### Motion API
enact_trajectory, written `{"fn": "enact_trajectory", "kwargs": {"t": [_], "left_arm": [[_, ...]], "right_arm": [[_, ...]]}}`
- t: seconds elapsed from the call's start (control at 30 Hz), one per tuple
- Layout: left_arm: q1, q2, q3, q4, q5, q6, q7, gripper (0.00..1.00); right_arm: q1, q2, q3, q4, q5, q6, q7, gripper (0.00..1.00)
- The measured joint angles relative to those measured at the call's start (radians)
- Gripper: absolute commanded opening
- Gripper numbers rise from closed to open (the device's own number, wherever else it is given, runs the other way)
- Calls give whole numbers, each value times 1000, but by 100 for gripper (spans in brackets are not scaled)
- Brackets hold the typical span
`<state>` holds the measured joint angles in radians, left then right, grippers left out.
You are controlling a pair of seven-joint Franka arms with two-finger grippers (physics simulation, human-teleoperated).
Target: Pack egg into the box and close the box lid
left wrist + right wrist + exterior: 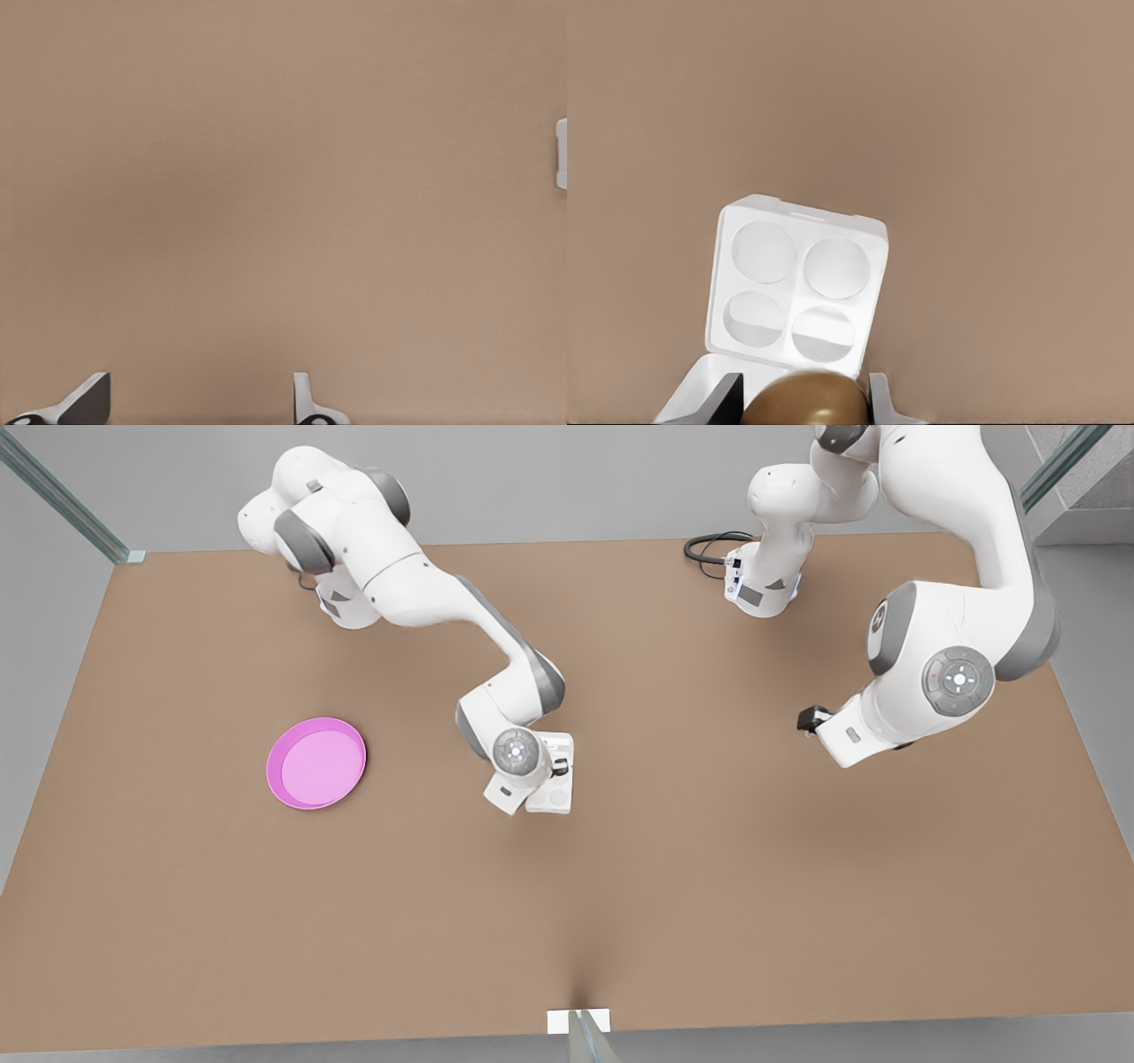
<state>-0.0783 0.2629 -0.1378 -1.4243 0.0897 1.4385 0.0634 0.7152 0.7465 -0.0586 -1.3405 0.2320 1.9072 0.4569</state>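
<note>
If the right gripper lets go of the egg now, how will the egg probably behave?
The egg, held in the right gripper above the box, is smooth and rounded, so it would likely roll. The round cups should probably stop it. It may crack if squeezed hard.

- The table point(266, 921) is a flat brown surface — it carries everything here.
- A round pink plate point(316, 763) lies on it, toward the front view's left.
- The box point(556, 775), a white carton with four round cups, lies open near the middle, well apart from the plate.
- A black cable point(709, 545) lies at the far edge.
</note>
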Motion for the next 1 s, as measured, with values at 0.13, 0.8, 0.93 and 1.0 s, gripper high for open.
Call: {"fn": "enact_trajectory", "kwargs": {"t": [0.13, 0.8, 0.93, 1.0], "left_arm": [[2, 5, 0, 0, 1, 2, -1, 100], [-553, 176, -10, -179, -5, 246, -391, 100], [-629, 190, -11, -244, 7, 361, -497, 100], [-634, 222, -11, -244, 9, 415, -543, 100]], "right_arm": [[0, -14, 1, -35, 4, 4, 33, 100], [-762, -699, 170, -230, -301, -247, -161, 100], [-808, -746, 173, -238, -267, -298, -230, 100], [-817, -745, 164, -220, -257, -312, -259, 100]]}}
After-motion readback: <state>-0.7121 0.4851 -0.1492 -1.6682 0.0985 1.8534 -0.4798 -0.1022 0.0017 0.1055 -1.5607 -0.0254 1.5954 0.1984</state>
